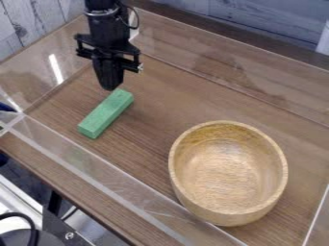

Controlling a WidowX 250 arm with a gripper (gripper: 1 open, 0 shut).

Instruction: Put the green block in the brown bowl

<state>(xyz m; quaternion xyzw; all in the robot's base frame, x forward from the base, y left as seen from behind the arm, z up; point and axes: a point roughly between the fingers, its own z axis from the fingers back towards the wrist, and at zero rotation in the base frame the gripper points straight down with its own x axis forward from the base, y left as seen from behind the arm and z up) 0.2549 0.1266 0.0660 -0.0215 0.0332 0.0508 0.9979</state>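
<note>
One hand (108, 85); below it, one green block (106, 114) on one tabletop (157, 96). Farther off, on the side of the hand toward the picture's lower right, one brown bowl (228, 171). That makes one block and one bowl.
</note>
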